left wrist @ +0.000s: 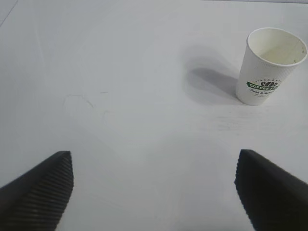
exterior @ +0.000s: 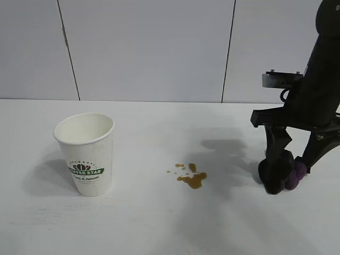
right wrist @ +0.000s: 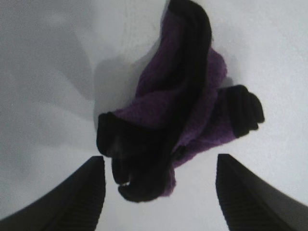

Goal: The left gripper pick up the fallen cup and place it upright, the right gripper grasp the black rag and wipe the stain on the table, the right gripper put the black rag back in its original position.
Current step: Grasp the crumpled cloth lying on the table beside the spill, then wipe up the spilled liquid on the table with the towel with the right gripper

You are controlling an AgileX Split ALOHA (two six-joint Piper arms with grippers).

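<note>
The white paper cup (exterior: 86,154) with the green COFFEE STAR banner stands upright on the left of the table (exterior: 159,223); the left wrist view shows the cup (left wrist: 269,65) well ahead of my left gripper (left wrist: 154,156), which is open wide over bare tabletop. The brown stain (exterior: 192,178) with a few droplets lies at the table's middle. On the right, my right gripper (exterior: 289,178) is down at the black rag (exterior: 295,175). In the right wrist view the black rag (right wrist: 178,106), with purple folds, lies bunched between the open fingers (right wrist: 72,197), with gaps on both sides.
A grey panelled wall (exterior: 149,48) runs behind the table. The right arm's thick black body (exterior: 319,85) rises at the far right. Bare white tabletop separates the cup, the stain and the rag.
</note>
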